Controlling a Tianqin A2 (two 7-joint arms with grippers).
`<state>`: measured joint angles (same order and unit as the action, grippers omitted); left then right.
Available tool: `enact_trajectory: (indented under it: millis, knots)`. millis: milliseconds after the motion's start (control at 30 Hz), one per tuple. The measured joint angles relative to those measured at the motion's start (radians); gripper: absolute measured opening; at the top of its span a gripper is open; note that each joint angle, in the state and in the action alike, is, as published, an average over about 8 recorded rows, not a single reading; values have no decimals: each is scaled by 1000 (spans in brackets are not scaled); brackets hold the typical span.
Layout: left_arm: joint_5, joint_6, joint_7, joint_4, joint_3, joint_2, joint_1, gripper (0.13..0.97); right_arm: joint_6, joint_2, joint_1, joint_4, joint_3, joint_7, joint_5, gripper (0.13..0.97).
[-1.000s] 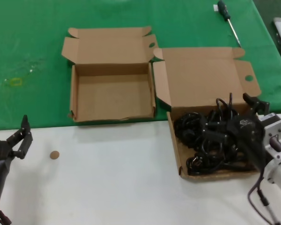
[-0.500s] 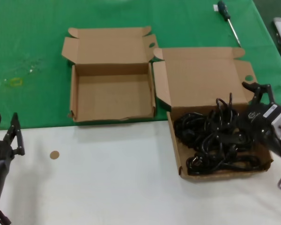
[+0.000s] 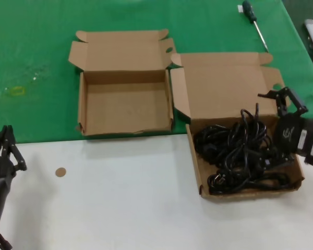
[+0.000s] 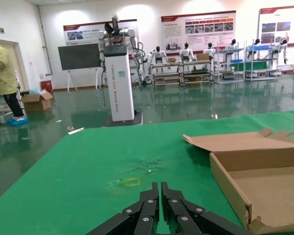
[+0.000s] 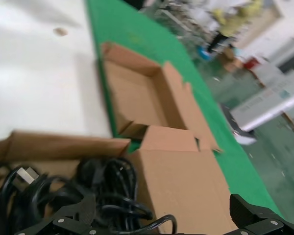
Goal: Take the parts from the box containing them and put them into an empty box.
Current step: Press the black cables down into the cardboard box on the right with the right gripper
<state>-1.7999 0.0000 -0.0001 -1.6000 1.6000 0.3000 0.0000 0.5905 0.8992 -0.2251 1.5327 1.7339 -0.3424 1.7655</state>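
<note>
Matt brown cardboard boxes [image 3: 124, 112]; rubbery black cables [image 3: 240, 153]; green cloth [image 3: 36, 47].

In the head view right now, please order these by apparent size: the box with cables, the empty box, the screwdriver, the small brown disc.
1. box with cables, lid included
2. empty box, clearly smaller
3. screwdriver
4. small brown disc

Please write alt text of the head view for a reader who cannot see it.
The open right gripper hangs over the far right edge of a cardboard box full of tangled black cables. An empty box lies to its left on green cloth; the shut left gripper waits at the near left.
</note>
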Motion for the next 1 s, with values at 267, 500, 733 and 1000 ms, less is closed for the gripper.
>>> enact_trajectory:
  millis: [267,500,733,1000]
  knots:
    - [0,0,0,0,0,0,0,154,188,35,-107,-52,39,-188,-24,966]
    - [0,0,0,0,0,0,0,153,323,37,-201,-95,83,-335,-46,966]
    - [0,0,0,0,0,0,0,152,396,14,-281,-138,124,-442,-84,966]
    - [0,0,0,0,0,0,0,152,428,-20,-361,-209,165,-529,-136,966]
